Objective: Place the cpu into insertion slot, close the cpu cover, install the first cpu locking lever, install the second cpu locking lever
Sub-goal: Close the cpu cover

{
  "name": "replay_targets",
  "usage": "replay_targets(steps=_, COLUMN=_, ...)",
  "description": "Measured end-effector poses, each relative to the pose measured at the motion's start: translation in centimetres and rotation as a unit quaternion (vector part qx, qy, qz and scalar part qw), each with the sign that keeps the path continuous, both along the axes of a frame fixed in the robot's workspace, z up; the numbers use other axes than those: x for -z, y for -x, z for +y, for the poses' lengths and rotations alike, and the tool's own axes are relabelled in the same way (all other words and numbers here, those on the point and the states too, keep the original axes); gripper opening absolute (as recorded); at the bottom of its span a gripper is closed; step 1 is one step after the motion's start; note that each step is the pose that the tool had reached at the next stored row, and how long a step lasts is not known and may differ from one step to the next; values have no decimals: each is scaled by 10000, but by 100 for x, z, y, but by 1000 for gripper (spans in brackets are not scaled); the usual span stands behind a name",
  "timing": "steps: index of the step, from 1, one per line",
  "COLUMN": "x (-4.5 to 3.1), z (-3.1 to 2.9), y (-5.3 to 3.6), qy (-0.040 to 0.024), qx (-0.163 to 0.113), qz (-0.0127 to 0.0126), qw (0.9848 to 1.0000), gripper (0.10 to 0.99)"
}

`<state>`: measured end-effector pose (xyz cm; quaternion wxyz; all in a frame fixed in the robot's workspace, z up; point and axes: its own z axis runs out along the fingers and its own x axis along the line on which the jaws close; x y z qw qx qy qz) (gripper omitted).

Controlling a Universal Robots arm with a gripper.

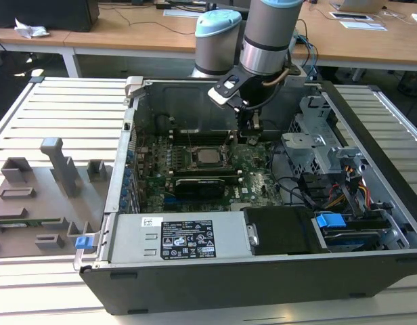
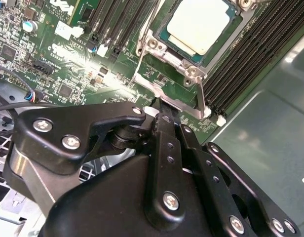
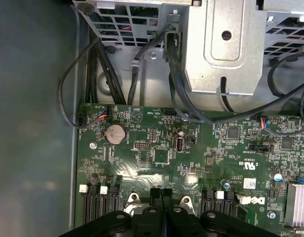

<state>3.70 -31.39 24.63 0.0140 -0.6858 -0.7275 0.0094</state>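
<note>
The cpu lies flat, silver face up, seated in the insertion slot on the green motherboard. Beside the chip, the cpu cover stands open as a silver frame. A thin metal locking lever runs along one side of the socket. My gripper hangs low over the board, beside the socket toward the exterior view's right. Its black fingers are pressed together, their tips close to a corner of the socket frame. Whether they touch a lever is hidden.
The motherboard sits inside an open computer case. A metal drive cage with cables stands on the exterior view's right, a power supply in front. Black memory slots flank the socket. A grey fixture board lies outside the case.
</note>
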Motion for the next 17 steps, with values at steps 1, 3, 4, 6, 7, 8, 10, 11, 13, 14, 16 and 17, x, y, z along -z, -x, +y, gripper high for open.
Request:
replay_targets(steps=1, x=0, z=0, y=7, qy=0, qx=0, qz=0, qw=10000, gripper=106)
replay_targets(steps=3, x=0, z=0, y=17, qy=0, qx=0, qz=0, qw=10000, gripper=106)
replay_targets(steps=4, x=0, z=0, y=23, qy=0, qx=0, qz=0, qw=10000, gripper=106)
replay_targets(steps=6, x=0, z=0, y=37, qy=0, qx=0, qz=0, qw=10000, gripper=106)
replay_targets(steps=7, x=0, z=0, y=42, qy=0, qx=0, qz=0, qw=10000, gripper=106)
replay_targets(steps=8, x=0, z=0, y=46, qy=0, qx=0, qz=0, qw=10000, gripper=106)
replay_targets(steps=10, x=0, z=0, y=58, qy=0, qx=0, qz=0, qw=10000, gripper=106)
replay_targets(steps=11, x=0, z=0, y=62, qy=0, qx=0, qz=0, qw=10000, gripper=106)
replay_targets(steps=13, x=0, z=0, y=71, qy=0, qx=0, qz=0, qw=10000, gripper=106)
replay_targets(steps=14, x=0, z=0, y=77, qy=0, qx=0, qz=0, qw=10000, gripper=106)
replay_targets(steps=16, x=0, z=0, y=84, qy=0, qx=0, qz=0, qw=10000, gripper=106)
replay_targets(steps=17, x=0, z=0, y=89, qy=0, qx=0, qz=0, qw=10000, gripper=106)
